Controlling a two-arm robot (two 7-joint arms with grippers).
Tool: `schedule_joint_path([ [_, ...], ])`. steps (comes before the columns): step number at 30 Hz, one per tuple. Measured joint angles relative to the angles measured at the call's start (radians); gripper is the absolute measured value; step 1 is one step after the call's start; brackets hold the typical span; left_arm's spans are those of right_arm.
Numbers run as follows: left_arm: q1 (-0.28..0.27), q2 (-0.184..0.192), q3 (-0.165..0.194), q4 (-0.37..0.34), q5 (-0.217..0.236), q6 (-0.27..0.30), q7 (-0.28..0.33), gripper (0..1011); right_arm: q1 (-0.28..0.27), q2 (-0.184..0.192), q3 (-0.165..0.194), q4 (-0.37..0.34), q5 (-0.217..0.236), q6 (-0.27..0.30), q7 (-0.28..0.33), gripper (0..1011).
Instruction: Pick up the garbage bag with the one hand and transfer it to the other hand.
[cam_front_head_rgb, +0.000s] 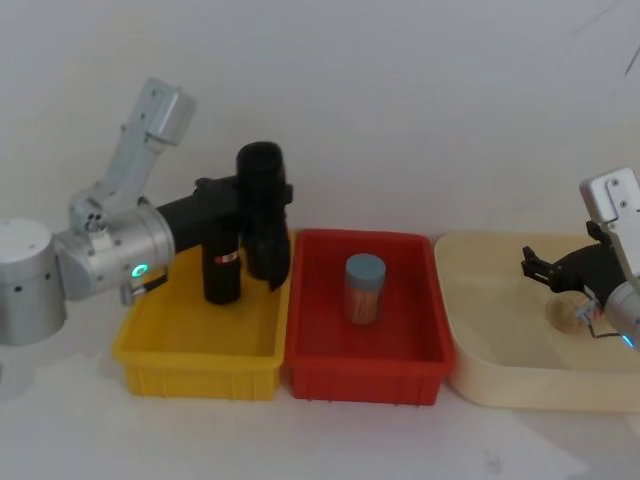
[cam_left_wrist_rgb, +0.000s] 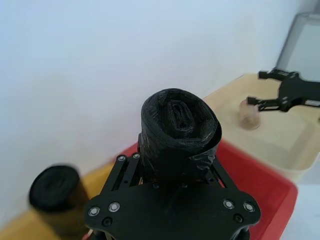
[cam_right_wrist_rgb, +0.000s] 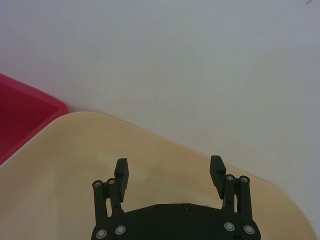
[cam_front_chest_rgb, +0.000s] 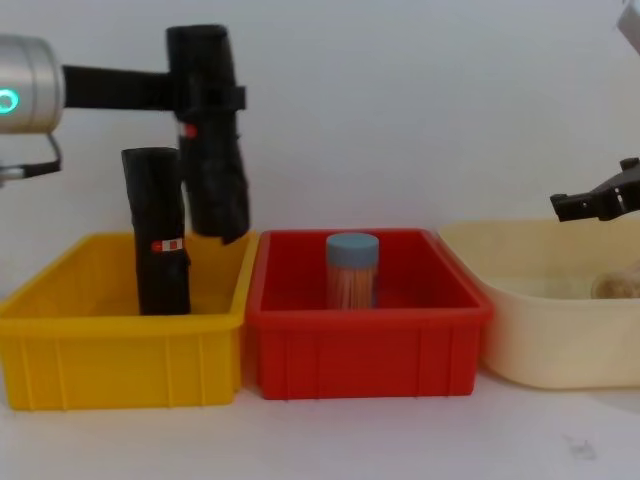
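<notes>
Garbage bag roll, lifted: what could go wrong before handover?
The garbage bag roll hangs tilted from the left gripper, clamped high; it may pivot or slip.
Its lower end is about level with the top of the blue-lidded jar in the red bin; carried low, it may clip it.
The right gripper, open over the cream tray, is far off.

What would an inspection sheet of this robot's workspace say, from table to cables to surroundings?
Surface: white table bearing a yellow bin, a red bin and a cream tray in a row.
Job's things: black garbage bag roll, upright, lifted over the yellow bin's right end.
Clutter: second black roll standing in the yellow bin; blue-lidded jar in the red bin; small brownish item in the tray, unclear.
Grippers: left gripper shut on the garbage bag roll; right gripper open over the cream tray, holding nothing.
Cables: thin cable loop under the left arm.
Surroundings: plain white wall; a grey-framed panel beyond the cream tray.
</notes>
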Motion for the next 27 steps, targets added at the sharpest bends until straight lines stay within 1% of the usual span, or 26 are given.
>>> schedule_joint_path([
  [5,-0.046,-0.03,0.024,0.055,-0.009,-0.018,-0.039,371,0.0,0.0,0.0,0.0,0.0,0.0,0.0,999],
  [8,-0.081,-0.057,0.047,0.11,-0.014,-0.033,-0.07,371,0.0,0.0,0.0,0.0,0.0,0.0,0.0,999],
  [17,-0.14,-0.105,0.086,0.209,-0.02,-0.065,-0.121,371,0.0,0.0,0.0,0.0,0.0,0.0,0.0,999],
  [21,-0.151,-0.115,0.094,0.228,-0.021,-0.071,-0.132,371,-0.001,0.0,0.001,-0.002,0.0,-0.001,0.003,999],
  [27,-0.168,-0.129,0.106,0.257,-0.023,-0.079,-0.145,371,-0.01,0.007,0.004,-0.027,0.013,-0.005,0.036,999],
])
